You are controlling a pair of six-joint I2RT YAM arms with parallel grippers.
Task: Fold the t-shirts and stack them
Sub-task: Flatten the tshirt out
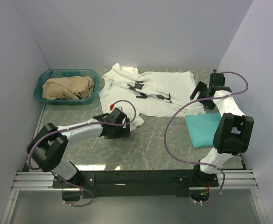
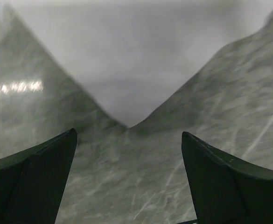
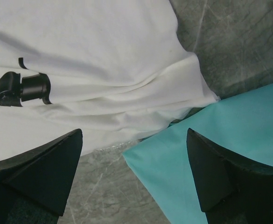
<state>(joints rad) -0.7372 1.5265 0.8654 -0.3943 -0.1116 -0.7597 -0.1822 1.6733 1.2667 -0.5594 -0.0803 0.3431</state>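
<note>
The left pincer point(image 1: 114, 122), spread wide, hangs low over the desk point(image 1: 150, 144) by the white t-shirt point(image 1: 150, 91)'s near corner. The teal t-shirt point(image 1: 202, 129) lies folded at right, probably as the stack's base. Beyond it the right pincer point(image 1: 209, 90), also wide, overhangs the white hem.

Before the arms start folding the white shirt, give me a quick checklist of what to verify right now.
1. Left tool open, empty: ok.
2. Right tool open, empty: ok.
3. Large white cloth t-shirt with black print spread flat: not ok, wrinkled.
4. Folded teal-green cloth t-shirt apart from white one: not ok, edges meet.
5. Teal plastic basket holding beige cloth, clear of both tools: ok.
</note>
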